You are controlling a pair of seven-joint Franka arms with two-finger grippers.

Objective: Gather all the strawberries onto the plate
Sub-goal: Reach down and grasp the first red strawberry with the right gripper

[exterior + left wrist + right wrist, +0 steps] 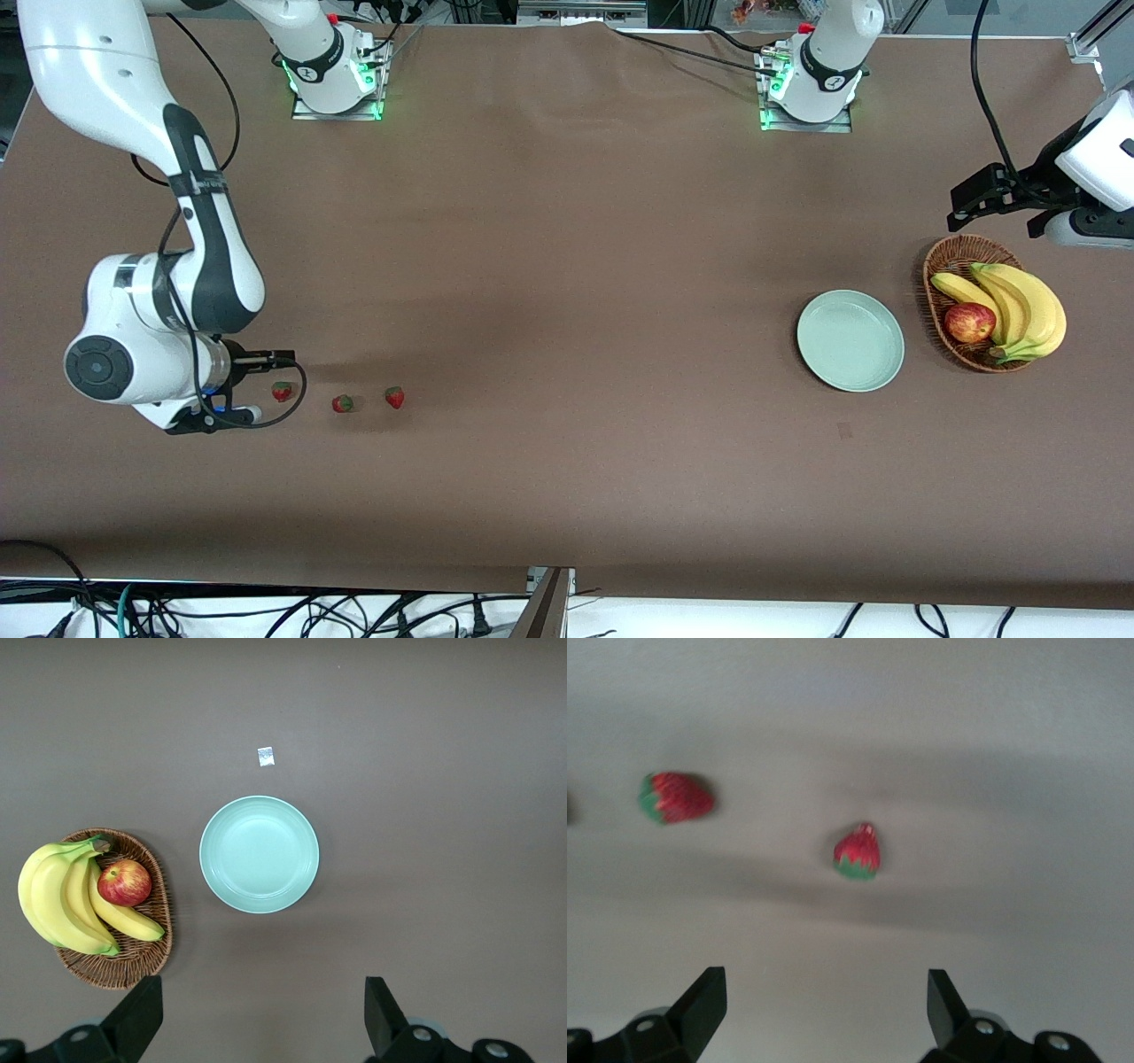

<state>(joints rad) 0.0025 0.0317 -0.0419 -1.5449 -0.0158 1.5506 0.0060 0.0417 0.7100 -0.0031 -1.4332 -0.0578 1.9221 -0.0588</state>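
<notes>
Hovering wide open and empty, the right gripper (pixel 266 387) brackets perhaps the endmost of three tiny red strawberries (pixel 342 403); the left gripper (pixel 997 206), open, waits above the round mint-green plate (pixel 850 340).

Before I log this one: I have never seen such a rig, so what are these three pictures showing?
Two white robot arms stand at a brown table. One picture looks down from a camera facing them; the other two come from cameras on each arm's wrist. The right gripper, fingers open, is low beside three strawberries lying in a row at its end of the table. The left gripper, also open, waits above an empty green plate. Beside the plate lies a basket of bananas and an apple. Neither gripper holds anything.
</notes>
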